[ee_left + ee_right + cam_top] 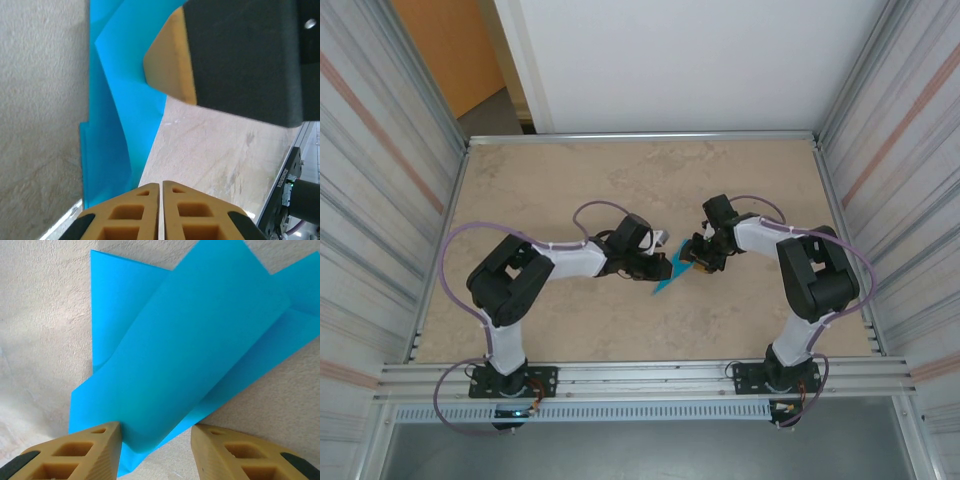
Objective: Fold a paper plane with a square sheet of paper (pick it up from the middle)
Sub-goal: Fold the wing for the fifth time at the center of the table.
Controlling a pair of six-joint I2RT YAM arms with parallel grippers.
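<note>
Sheet of paper (670, 272), teal, part-folded, sits near surface (620, 180) ctr, btwn both arms. Left gripper (161, 186) at its 9 o'clock: fingers together; hold on paper can't be told. Right gripper (156, 426) at 3 o'clock: fingers apart, straddling raised flap.

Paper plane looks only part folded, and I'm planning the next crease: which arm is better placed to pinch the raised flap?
Right, probably. The right tool stands open with the paper plane's raised flap between its jaws, ready to close. The left tool is shut, with the paper beside it.
</note>
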